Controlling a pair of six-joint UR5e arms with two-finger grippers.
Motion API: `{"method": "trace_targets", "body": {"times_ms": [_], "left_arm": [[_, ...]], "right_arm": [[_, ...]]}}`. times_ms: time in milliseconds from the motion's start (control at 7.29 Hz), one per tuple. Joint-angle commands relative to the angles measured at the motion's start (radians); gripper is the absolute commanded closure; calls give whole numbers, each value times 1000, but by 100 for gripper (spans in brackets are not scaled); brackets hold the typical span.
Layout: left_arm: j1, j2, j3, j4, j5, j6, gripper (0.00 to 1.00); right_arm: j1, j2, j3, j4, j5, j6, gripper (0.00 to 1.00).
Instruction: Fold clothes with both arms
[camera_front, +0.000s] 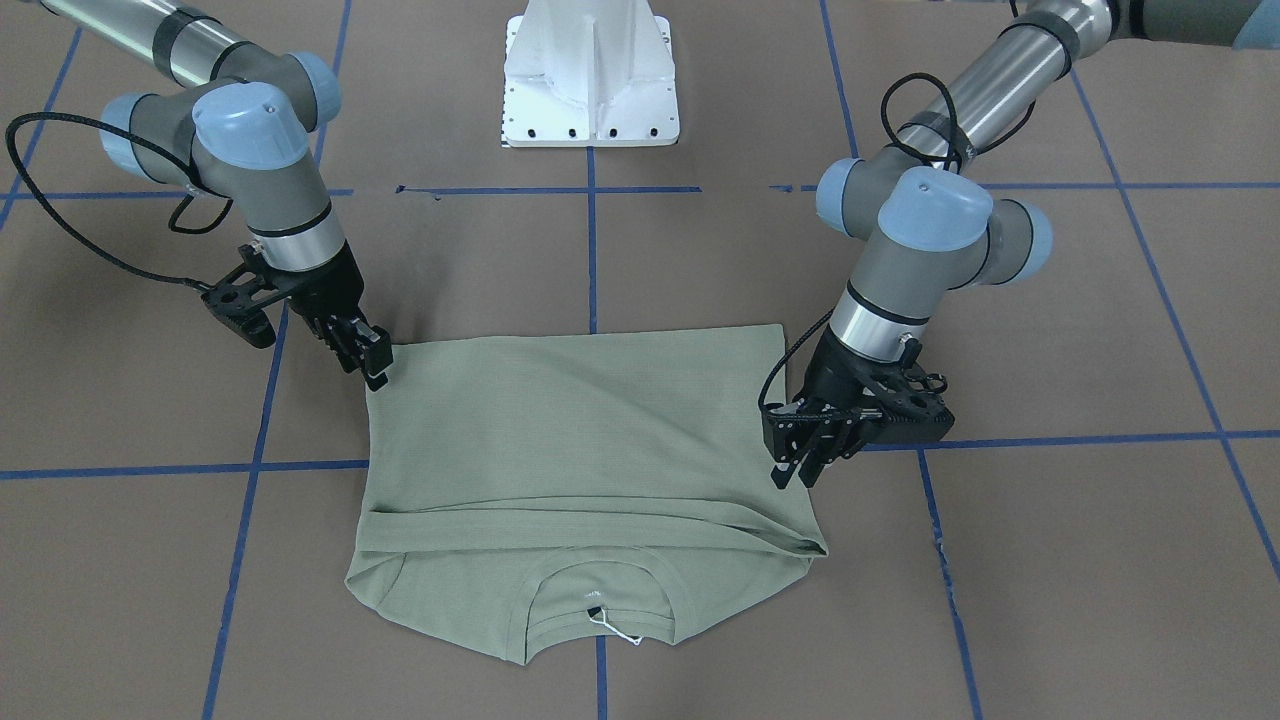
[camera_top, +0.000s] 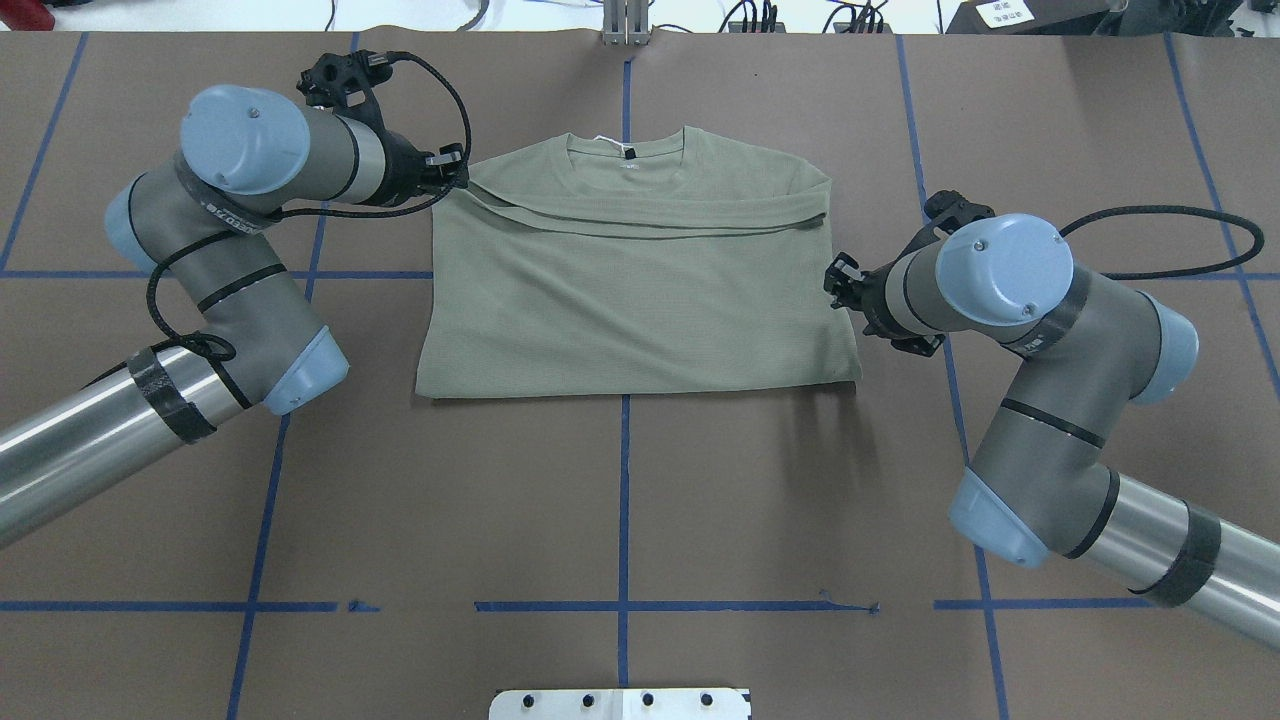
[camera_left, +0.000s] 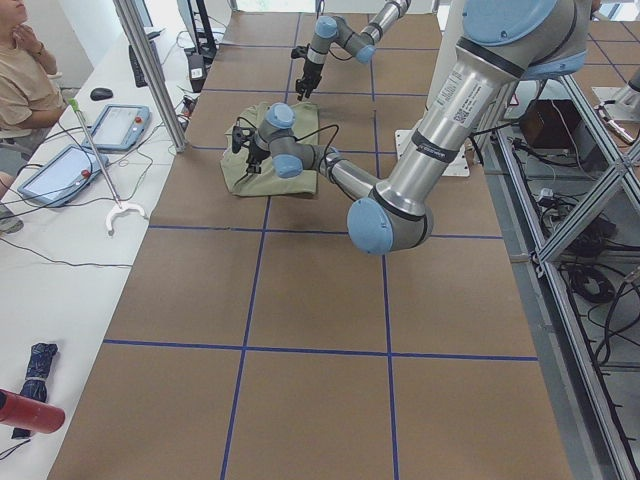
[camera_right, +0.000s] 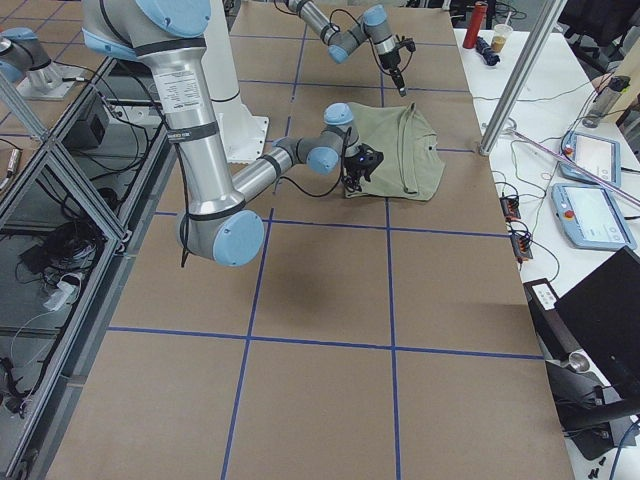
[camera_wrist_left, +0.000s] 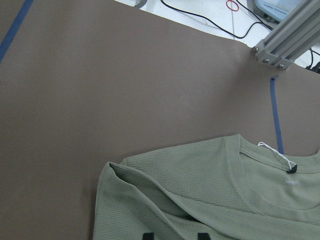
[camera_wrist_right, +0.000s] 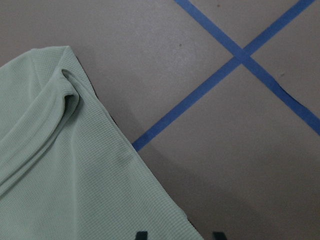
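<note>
pale sage-green knit shirt is looking limp, light; left end effector, right end effector hovering spread. pinching layered side edges seems best.

Overhead, front cameras face opposite; both frame shirt.

1. Brown table cover with a blue tape grid, under and around the left gripper.
2. Aluminium post just past that gripper, at the table edge.
3. White bench beyond it, with tablets on top.
</note>
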Motion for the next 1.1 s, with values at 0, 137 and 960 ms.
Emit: {"method": "trace_targets", "body": {"times_ms": [0, 137, 960], "left_arm": [[2, 1, 4, 2, 0, -1, 59], [2, 1, 5, 3, 2, -1, 59], [4, 2, 7, 5, 3, -1, 59]], "right_arm": [[-13, -8, -17, 54, -3, 68, 42], [-16, -8, -23, 54, -6, 68, 42], [-51, -48, -8, 56, -12, 81, 42]]}}
